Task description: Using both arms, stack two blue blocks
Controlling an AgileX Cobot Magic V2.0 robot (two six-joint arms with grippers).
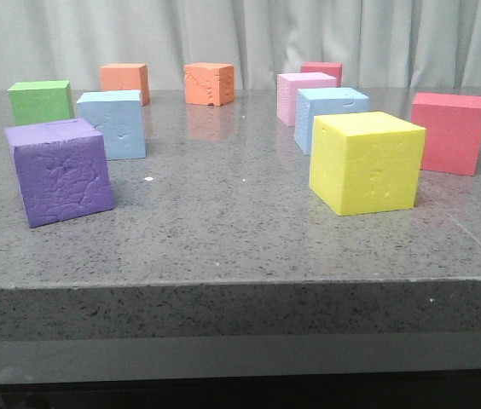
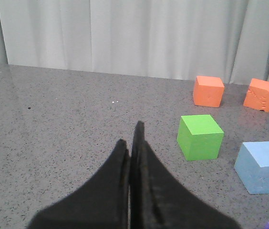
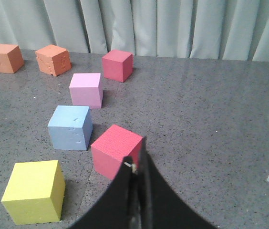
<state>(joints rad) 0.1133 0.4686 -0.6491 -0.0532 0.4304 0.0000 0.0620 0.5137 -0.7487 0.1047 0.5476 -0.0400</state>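
Two sky-blue blocks stand apart on the grey table. One blue block is at the left, behind the purple cube; the left wrist view shows it to the right of a green cube. The other blue block is right of centre behind the yellow cube, and appears in the right wrist view. My left gripper is shut with nothing in it, well short of its block. My right gripper is shut and empty, beside a red cube. Neither gripper shows in the front view.
Purple cube at front left, yellow cube at front right, red cube at far right. Green cube, two orange cubes, pink cube and a dark red cube stand farther back. Table front edge is near.
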